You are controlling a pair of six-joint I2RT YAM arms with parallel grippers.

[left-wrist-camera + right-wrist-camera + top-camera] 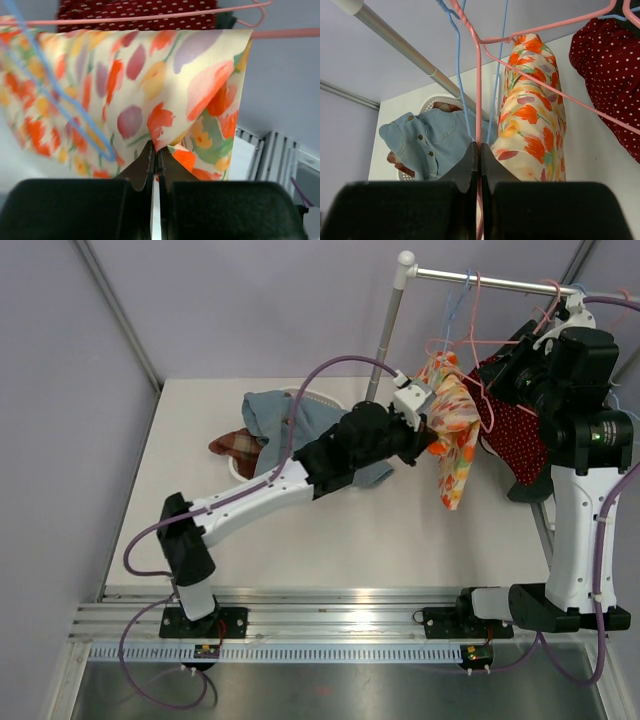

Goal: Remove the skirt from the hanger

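Top external shows the floral skirt (455,435) hanging below the rail (490,280), right of centre. Left wrist: my left gripper (154,150) is clamped on the skirt's lower fold, probably to drag it off. Right wrist: my right gripper (479,150) pinches the pink hanger (478,90) wire, steadying it, I judge. No writing is legible anywhere.

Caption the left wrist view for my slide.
Left pincer shut on the cream floral-print skirt hanging from a pink wire hanger.

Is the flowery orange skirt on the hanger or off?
On: the flowery orange skirt drapes over the pink wire hanger; the left gripper pinches its edge.
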